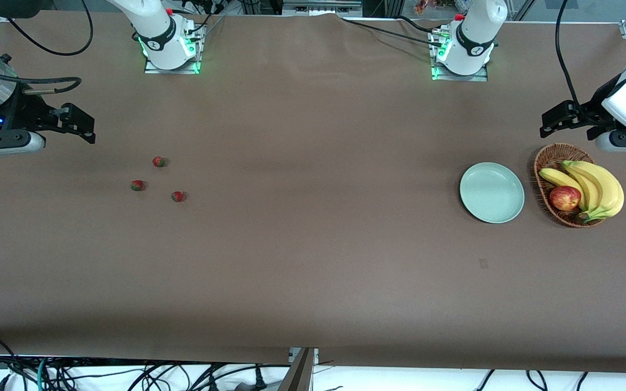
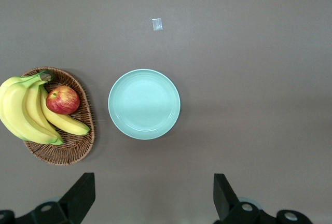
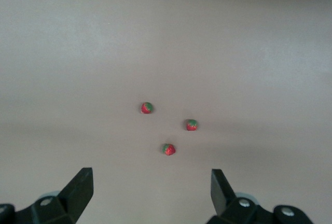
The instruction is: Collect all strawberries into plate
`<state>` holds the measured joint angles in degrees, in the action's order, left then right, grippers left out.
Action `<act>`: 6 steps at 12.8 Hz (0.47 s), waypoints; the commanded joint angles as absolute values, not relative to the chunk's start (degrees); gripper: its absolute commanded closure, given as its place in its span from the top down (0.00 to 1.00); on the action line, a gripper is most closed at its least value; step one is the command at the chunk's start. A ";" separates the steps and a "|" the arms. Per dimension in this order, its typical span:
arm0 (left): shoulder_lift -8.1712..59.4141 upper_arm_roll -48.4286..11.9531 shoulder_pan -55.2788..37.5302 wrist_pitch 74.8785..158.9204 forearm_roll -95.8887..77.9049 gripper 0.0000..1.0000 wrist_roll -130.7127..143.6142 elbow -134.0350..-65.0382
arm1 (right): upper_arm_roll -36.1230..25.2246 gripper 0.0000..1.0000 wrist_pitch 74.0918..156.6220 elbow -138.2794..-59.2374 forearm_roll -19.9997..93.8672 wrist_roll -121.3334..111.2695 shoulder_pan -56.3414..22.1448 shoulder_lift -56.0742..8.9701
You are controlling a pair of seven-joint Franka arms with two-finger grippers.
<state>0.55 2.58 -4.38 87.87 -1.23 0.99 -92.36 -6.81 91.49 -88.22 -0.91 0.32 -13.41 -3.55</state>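
Three small red strawberries lie in a loose cluster on the brown table toward the right arm's end; the right wrist view shows them too. The pale mint-green plate sits empty toward the left arm's end, beside the basket. My right gripper hangs open over bare table at its end, apart from the berries. My left gripper hangs open over the table close to the basket and plate, holding nothing.
A brown wicker basket holds a bunch of bananas and a red apple. A small pale patch lies on the table nearer the front camera than the plate. Both arm bases stand along the table's back edge.
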 commanded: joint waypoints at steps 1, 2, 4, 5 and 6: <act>0.88 2.55 -4.22 87.98 -2.20 1.00 0.79 -91.49 | -6.94 1.00 90.88 -88.84 -0.88 0.96 -12.66 -3.35; 0.88 2.55 -4.22 87.98 -2.20 1.00 0.79 -91.41 | -6.94 1.00 91.05 -87.90 -0.88 0.88 -12.66 -3.69; 0.88 2.64 -4.22 87.98 -2.20 1.00 0.79 -91.41 | -6.94 1.00 91.32 -87.63 -0.79 0.97 -12.66 -3.87; 0.88 2.55 -4.22 87.98 -2.20 1.00 0.79 -91.41 | -6.94 1.00 91.32 -87.63 -0.79 0.97 -12.74 -3.87; 0.88 2.55 -4.22 87.98 -2.20 1.00 0.79 -91.41 | -7.03 1.00 91.32 -87.63 -0.70 0.88 -12.66 -3.95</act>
